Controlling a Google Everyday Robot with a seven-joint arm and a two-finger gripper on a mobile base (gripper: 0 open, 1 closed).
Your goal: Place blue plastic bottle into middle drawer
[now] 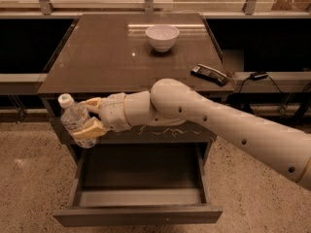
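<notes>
The blue plastic bottle point(77, 120), clear with a white cap and a pale label, is held upright in my gripper point(91, 115). The gripper is shut on the bottle's body, one finger behind it and one in front. It hangs in the air at the cabinet's front left corner, above the left edge of the open middle drawer point(138, 212). The drawer is pulled out wide and its inside is bare. My arm reaches in from the right across the scratched drawer front point(165, 131).
A white bowl point(162, 36) stands at the back of the cabinet top point(97, 57). A dark flat device point(209, 74) lies at the top's right edge. A cable and plug point(257, 75) lie on the ledge to the right. Speckled floor surrounds the cabinet.
</notes>
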